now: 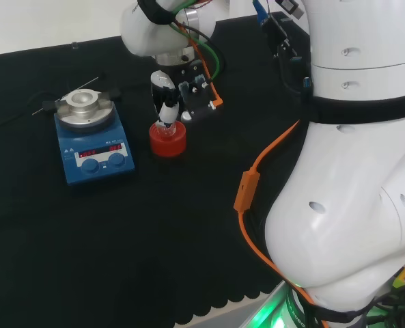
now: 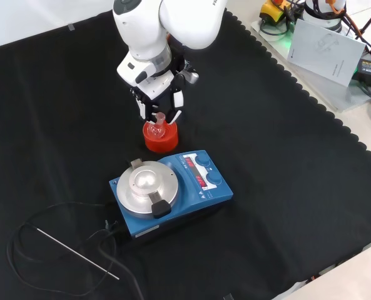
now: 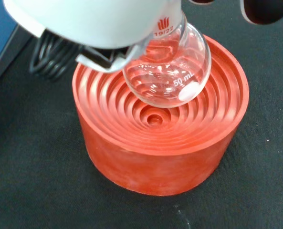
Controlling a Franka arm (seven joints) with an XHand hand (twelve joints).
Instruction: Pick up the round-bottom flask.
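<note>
A small clear round-bottom flask is over a red ribbed ring stand near the middle of the black cloth. The hand comes down from above with its fingers curled round the flask's neck. In the wrist view the bulb sits off the stand's centre hole, tilted toward one side of the rim. I cannot tell whether it still touches the ribs. The hand hides only part of the neck.
A blue hotplate stirrer with a round metal top stands close beside the stand. A thin metal probe and its black cable lie on the cloth beyond the stirrer. A white booklet lies off the cloth's edge.
</note>
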